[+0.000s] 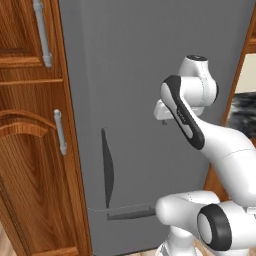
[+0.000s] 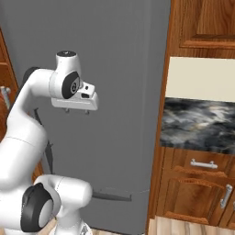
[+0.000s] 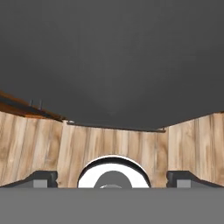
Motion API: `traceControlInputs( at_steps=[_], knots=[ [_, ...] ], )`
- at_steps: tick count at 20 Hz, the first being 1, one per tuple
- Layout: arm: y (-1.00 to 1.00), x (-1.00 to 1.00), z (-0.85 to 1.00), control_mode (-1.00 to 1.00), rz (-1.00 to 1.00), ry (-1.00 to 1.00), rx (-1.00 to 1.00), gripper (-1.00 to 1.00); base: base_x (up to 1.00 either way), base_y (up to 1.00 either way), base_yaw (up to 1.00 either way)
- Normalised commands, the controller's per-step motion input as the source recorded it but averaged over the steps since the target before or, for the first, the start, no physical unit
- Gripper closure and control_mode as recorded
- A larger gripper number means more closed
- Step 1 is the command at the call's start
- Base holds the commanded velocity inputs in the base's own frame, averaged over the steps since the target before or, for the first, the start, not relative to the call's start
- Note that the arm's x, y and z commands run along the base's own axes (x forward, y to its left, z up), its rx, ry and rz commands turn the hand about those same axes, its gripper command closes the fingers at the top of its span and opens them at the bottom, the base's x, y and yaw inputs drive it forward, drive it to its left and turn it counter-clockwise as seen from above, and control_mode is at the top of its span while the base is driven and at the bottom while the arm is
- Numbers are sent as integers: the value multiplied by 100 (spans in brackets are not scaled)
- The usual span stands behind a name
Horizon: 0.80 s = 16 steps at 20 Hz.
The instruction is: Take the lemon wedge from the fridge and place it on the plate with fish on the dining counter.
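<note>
- The fridge stands shut: its plain grey door fills the middle of both base views, so the first step, opening it, is in my judgement not yet done.
- The slim dark curved handle runs upright near the door's left edge in the left base view, and a second dark handle lies level along the seam just below it, at the top of the lower drawer front.
- The gripper hangs in front of the door at mid height, pointing down, clear of both handles and touching nothing that I can see.
- In the hand view the two dark finger tips sit far apart at the bottom corners, so the fingers are spread wide with nothing between them.
- That same view looks down the grey door to the wooden floor at the fridge's foot.
- The lemon wedge cannot be seen; judging by the task it is behind the closed door.
- Brown wooden cupboards flank the fridge on the left, and more brown cabinets with a dark marbled splashback stand on the right.
- Left to do, as I judge it: reach the handle, pull the door open, find and pinch the wedge, carry it to the plate with fish on the dining counter, and release it.
</note>
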Motion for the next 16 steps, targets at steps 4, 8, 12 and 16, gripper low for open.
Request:
traceControlInputs(
  at_steps=[4, 8, 12, 16],
  knots=[
    [0, 0, 0, 100, 0, 0, 0, -100, -28, 64, 0],
    [0, 0, 0, 100, 0, 0, 0, -100, -35, 61, 0],
    [0, 0, 0, 100, 0, 0, 0, -100, -55, 54, 0],
    [0, 0, 0, 100, 0, 0, 0, -100, -68, 39, 0]
  ],
)
